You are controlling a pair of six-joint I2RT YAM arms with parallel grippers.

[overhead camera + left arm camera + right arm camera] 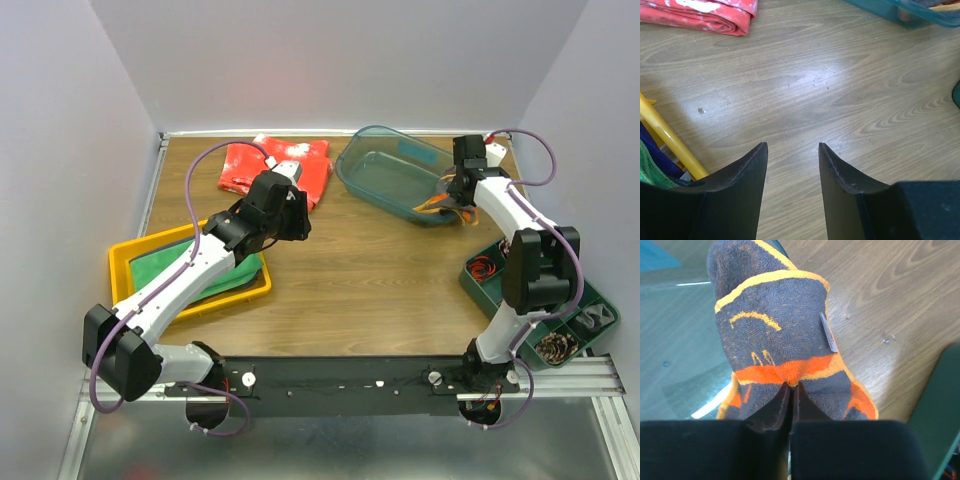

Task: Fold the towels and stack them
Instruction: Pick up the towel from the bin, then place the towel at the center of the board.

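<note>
Near edge: both arm bases sit bolted to the rail along the front of the counter [370, 290].

Near right: a dark green compartment tray [592, 295] sits beside the right arm. It holds small items, too small to identify.

Near left: a yellow tray [255, 290] holds a bright green towel [155, 262]. The left wrist view shows a dark navy towel [657, 152] lying against the green one, just inside the yellow rim. How they are layered cannot be told.

Middle: the left arm reaches from its base diagonally over the yellow tray. The left end effector [792, 145] is open, its two fingers apart with nothing between them, and only bare wood shows below. It is just past the tray's inner rim, over the counter.

Far left: a red white-speckled cloth [255, 165] lies folded on the counter near the back wall, beyond the left end effector and not touching it.

Far right: a clear teal bin [395, 128] stands near the back wall. The right end effector [791, 385] is at the bin's right-hand corner, its fingers closed together on the orange band of the dark grey towel with orange markings [775, 335]. This towel lies across the bin's edge, partly over the teal interior and partly over the wood. Whether it is lifted clear cannot be told.
</note>
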